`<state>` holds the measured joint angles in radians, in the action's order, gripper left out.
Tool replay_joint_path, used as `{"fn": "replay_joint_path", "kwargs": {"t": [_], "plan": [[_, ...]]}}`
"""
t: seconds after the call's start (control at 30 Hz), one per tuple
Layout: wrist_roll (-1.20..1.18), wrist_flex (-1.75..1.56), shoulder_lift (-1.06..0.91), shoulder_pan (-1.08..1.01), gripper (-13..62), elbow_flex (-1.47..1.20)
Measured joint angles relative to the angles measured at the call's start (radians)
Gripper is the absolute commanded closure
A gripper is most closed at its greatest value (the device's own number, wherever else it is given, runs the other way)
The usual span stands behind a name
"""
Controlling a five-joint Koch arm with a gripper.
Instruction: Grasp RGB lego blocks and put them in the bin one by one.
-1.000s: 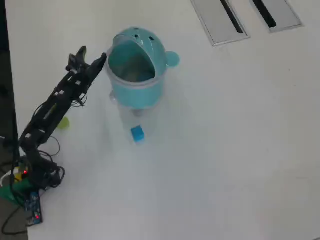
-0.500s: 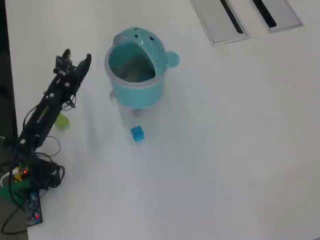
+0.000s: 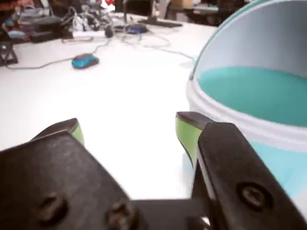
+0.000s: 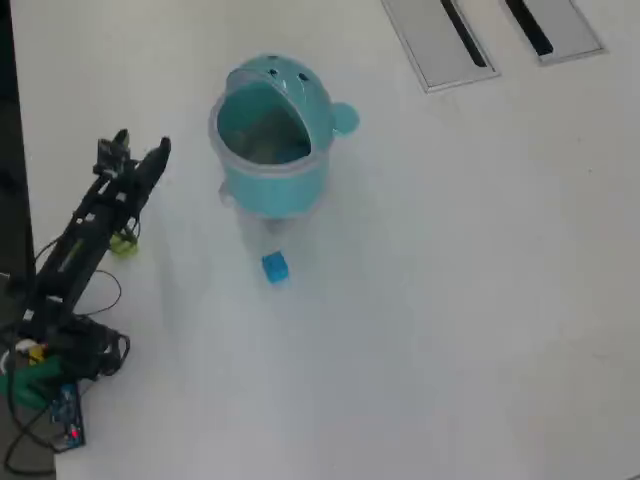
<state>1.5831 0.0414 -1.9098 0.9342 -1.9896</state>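
Since a second ago I have swung the arm away from the bin (image 4: 270, 160), and my hand (image 4: 140, 148) now hangs over bare counter (image 4: 450, 300) to the bin's left in the overhead view; its jaws stand wide with nothing between them; the yellow-green block (image 4: 124, 245) lies half hidden under the arm; the blue block (image 4: 275, 267) sits just below the bin, well apart from the hand.

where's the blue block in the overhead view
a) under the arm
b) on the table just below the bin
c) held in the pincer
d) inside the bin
b: the blue block lies on the bare table just below the bin in the overhead view, apart from it and well clear of the open, empty pincer.
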Motion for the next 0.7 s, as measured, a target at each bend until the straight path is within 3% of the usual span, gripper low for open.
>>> {"fn": "replay_joint_path", "kwargs": {"t": [0.43, 0.7], "plan": [[0.000, 0.282, -0.316, 0.067, 15.6, -0.281], [0.000, 0.353, -0.379, 0.150, 16.6, -0.360]]}}
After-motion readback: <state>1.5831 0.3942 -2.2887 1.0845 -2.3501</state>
